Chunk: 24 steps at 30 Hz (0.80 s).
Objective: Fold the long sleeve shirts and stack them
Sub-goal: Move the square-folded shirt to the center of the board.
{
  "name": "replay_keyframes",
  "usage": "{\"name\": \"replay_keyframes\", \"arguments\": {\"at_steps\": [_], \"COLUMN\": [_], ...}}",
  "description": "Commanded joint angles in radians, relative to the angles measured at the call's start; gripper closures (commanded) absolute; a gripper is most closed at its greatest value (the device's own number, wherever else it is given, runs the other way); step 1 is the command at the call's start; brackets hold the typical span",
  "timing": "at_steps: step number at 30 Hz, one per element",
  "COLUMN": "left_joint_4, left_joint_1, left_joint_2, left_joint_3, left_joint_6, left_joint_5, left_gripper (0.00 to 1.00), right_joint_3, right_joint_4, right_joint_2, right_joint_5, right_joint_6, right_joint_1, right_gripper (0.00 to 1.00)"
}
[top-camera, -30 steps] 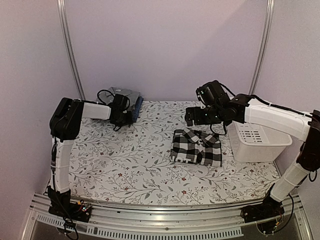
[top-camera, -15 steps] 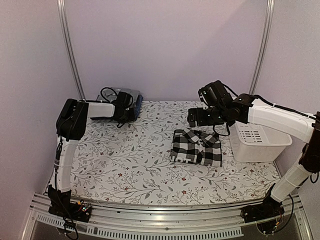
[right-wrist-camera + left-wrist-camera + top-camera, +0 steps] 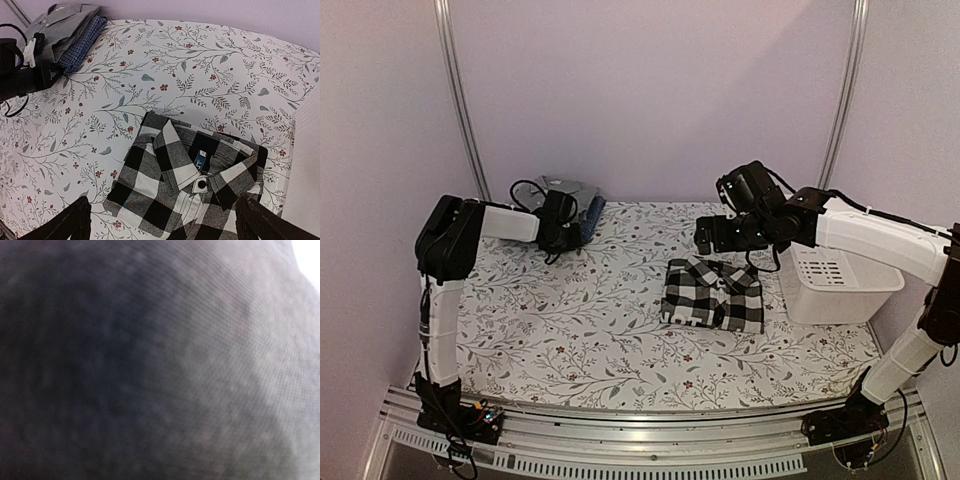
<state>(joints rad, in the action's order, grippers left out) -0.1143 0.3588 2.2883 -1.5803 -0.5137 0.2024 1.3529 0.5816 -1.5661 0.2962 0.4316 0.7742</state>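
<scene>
Tightly in left pincer: grey shirt.

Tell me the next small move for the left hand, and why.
Probably move the left hand toward the front to pull the grey and blue shirts along the table. It is closed at the grey shirt at the far left, beside the blue shirt, and grey cloth fills its wrist view, yet whether cloth is pinched cannot be seen. The right hand hangs open above the folded checked shirt.

Floral-cloth table — checked shirt centre, grey shirt and blue shirt far-left, white basket right.
</scene>
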Motion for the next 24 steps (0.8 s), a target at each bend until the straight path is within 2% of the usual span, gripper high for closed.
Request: {"name": "replay_keyframes", "arguments": {"at_steps": [1, 13, 19, 24], "left_joint_4": [0.004, 0.03, 0.024, 0.02], "left_joint_1": [-0.012, 0.054, 0.212, 0.359], "left_joint_2": [-0.138, -0.476, -0.577, -0.544], "left_joint_3": [0.17, 0.638, 0.771, 0.749], "left_joint_6": [-0.026, -0.216, -0.37, -0.467], "left_joint_5": [0.025, -0.016, -0.012, -0.013], "left_gripper": [1.0, 1.0, 1.0, 1.0], "right_joint_3": [-0.012, -0.06, -0.085, -0.129], "right_joint_4": [-0.014, -0.075, -0.087, -0.092], "right_joint_2": [-0.005, -0.003, 0.002, 0.022], "right_joint_5": [-0.012, -0.036, -0.039, -0.041], "right_joint_6": [0.013, 0.021, 0.017, 0.025], "right_joint_1": [0.008, 0.013, 0.013, 0.013], "right_gripper": [0.01, 0.01, 0.01, 0.01]}}
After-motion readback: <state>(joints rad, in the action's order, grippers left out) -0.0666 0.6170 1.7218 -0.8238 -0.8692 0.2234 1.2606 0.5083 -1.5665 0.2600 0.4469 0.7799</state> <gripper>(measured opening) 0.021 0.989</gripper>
